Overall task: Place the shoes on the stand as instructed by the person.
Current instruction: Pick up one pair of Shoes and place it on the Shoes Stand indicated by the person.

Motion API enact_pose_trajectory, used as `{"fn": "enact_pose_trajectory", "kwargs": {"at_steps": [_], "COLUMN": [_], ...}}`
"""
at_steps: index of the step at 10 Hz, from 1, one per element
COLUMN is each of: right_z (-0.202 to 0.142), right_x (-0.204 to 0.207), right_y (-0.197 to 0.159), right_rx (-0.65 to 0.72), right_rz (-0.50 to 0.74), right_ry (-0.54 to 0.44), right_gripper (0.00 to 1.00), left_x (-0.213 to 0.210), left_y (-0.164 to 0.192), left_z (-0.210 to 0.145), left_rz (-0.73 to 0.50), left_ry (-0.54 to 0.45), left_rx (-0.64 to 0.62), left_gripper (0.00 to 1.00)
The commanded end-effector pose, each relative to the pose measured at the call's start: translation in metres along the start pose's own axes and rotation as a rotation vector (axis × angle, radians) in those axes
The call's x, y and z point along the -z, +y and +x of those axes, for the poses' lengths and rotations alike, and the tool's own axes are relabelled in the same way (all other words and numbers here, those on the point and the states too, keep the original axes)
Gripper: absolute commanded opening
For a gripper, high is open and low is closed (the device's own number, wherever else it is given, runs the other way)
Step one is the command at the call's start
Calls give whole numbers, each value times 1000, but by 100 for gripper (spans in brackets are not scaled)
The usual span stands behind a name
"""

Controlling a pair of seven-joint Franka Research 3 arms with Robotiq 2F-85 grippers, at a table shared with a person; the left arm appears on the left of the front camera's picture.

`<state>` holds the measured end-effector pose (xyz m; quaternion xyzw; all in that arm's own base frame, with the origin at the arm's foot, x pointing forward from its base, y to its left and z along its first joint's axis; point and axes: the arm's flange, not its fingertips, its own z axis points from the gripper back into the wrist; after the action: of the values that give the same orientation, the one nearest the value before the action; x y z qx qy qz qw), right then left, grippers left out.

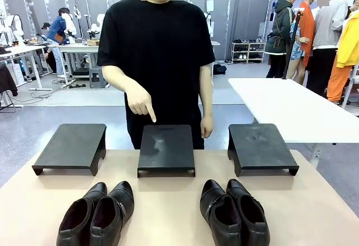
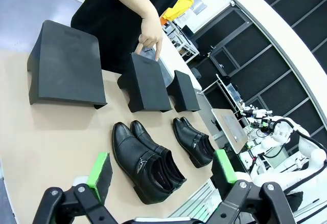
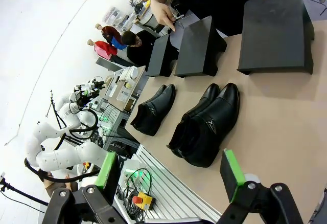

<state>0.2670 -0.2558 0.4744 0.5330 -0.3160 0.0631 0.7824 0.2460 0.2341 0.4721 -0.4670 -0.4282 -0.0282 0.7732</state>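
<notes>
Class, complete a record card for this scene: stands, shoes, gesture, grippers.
Stands: three matt black sloped stands in a row, all bare: left stand, middle stand, right stand
Shoes: glossy black leather strap shoes on the beige table, near side of the stands: left pair, right pair
Gesture: person's hand points its index finger down at the middle stand
Left gripper: jaws open, empty
Right gripper: jaws open, empty

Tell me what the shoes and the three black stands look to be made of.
Shoes: probably black leather, semi-gloss; light glints along the toes, grain shows, and the strap carries a metal-looking buckle. Stands: matte black, maybe foam or plastic; dull, faintly scuffed tops without reflections.
</notes>
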Motion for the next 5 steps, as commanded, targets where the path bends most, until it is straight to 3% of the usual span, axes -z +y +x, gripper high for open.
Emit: {"fn": "enact_pose_trajectory", "kwargs": {"at_steps": [1, 3, 5], "right_z": [-1, -1, -1], "right_x": [-1, -1, -1], "right_y": [1, 1, 1], "right_rx": [-7, -7, -7], "right_rz": [6, 6, 6], "right_ry": [4, 4, 4], "right_gripper": [100, 100, 100], "left_x": [8, 29, 81], "left_y": [-11, -53, -101], "left_z": [13, 41, 74], "left_rz": [69, 80, 121], "left_ry": [131, 293, 475], "left_rx": [-52, -6, 54], "left_gripper": [100, 100, 100]}}
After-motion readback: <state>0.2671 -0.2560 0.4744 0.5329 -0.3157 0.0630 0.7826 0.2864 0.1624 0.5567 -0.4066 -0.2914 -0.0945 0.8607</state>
